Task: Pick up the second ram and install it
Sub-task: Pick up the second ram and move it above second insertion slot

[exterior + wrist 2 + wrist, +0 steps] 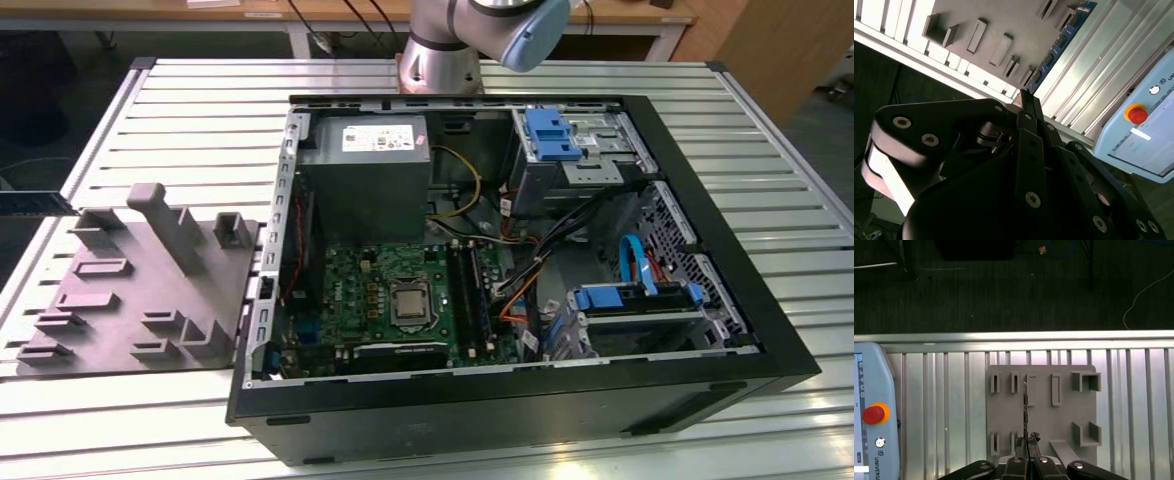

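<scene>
My gripper [1027, 456] is shut on the second ram [1025, 410], which the first wrist view shows edge-on as a thin dark line over the grey holder plate [1041, 427]. In the second wrist view the black fingertips [1025, 97] meet at one end of the dark blue stick [1064, 40], which reaches away over the plate [1004, 25]. In the exterior view the ram [32, 203] pokes in level from the left edge, beside the plate's [134, 290] far corner. The green motherboard [367, 290] with its long black sockets [467, 290] lies in the open case.
The open black computer case [747, 300] holds a power supply [363, 175], drive cages with blue clips [554, 135] and loose cables. The holder plate carries upright blocks [160, 225]. A teach pendant with a red button [873, 415] lies beside the plate on the ribbed metal table [200, 120].
</scene>
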You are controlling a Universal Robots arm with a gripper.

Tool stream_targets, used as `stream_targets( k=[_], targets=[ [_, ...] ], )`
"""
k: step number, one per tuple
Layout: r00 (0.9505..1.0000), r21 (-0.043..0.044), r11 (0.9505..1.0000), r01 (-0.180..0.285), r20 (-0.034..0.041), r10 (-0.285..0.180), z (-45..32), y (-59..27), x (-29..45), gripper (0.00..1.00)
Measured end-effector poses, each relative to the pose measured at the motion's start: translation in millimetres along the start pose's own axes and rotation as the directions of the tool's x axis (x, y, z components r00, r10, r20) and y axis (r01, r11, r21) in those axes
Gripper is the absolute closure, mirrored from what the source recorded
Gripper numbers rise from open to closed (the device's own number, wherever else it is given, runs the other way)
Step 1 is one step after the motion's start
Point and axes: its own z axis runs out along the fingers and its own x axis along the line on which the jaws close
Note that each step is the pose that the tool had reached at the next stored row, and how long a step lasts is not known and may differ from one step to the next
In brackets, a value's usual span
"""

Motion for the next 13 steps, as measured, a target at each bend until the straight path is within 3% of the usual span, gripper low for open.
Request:
stream_targets(
  k=[13],
  targets=[
    [1.0000, -0.0001, 1.0000, 0.000, -0.0001, 0.000, -0.4, -2.7, -0.1, 0.89]
  ],
)
